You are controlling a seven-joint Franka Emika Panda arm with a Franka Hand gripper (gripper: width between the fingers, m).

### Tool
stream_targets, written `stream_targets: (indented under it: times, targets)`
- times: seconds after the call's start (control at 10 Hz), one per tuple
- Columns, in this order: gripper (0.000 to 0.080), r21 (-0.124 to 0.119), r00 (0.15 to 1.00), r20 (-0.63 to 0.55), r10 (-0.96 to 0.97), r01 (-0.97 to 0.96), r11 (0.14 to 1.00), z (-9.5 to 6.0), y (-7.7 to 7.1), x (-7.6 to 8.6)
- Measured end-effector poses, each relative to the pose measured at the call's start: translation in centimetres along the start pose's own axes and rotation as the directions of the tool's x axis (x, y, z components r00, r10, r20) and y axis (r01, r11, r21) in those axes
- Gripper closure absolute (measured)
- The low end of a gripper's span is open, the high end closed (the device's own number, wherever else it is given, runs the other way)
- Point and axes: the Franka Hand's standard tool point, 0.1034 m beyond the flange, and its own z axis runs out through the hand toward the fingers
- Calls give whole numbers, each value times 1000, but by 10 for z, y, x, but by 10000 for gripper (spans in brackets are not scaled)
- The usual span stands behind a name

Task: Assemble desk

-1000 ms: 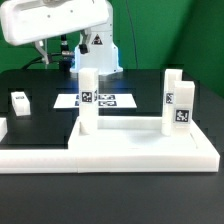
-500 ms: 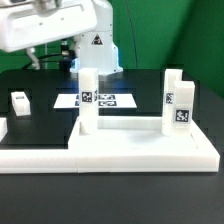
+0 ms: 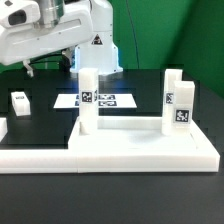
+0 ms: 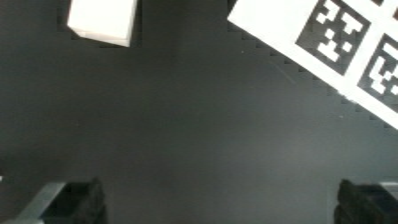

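The desk tabletop [image 3: 125, 126] lies flat just behind the low white rail [image 3: 110, 152]. Three tagged legs stand upright on it, one on the exterior view's left [image 3: 88, 98] and two on the right [image 3: 177, 100]. A loose leg [image 3: 20, 101] lies on the black mat at the exterior view's left, and one white leg shows in the wrist view [image 4: 102, 20]. My gripper [image 4: 222, 205] is open and empty, its fingertips [image 4: 71, 200] wide apart above bare mat. In the exterior view the gripper [image 3: 32, 66] hangs high at the left, well above the loose leg.
The marker board [image 3: 100, 100] lies behind the tabletop and also shows in the wrist view [image 4: 338, 45]. The arm's white body [image 3: 55, 30] fills the upper left. Another white piece [image 3: 3, 128] shows at the left edge.
The arm has swung toward the exterior view's left and tilted, and the gripper has come lower. The desk parts have not moved.
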Motion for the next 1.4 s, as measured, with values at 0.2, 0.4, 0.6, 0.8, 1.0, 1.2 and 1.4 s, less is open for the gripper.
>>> stream_targets:
  times: [0.2,0.4,0.6,0.8,1.0,1.2,1.4]
  targets:
    - [150,-11,992,123,38,-36,999,26,11,-21]
    - [150,20,971,222,83,-90,996,41,28,-42]
    - [150,48,950,303,70,-88,995,42,27,-38]
    - [150,72,919,392,44,-78,994,47,21,-35]
    - [150,78,871,488,58,-110,991,68,39,-52]
    - [150,79,806,587,72,-146,986,78,55,-63]
    - [150,82,801,596,63,-138,987,80,54,-58]
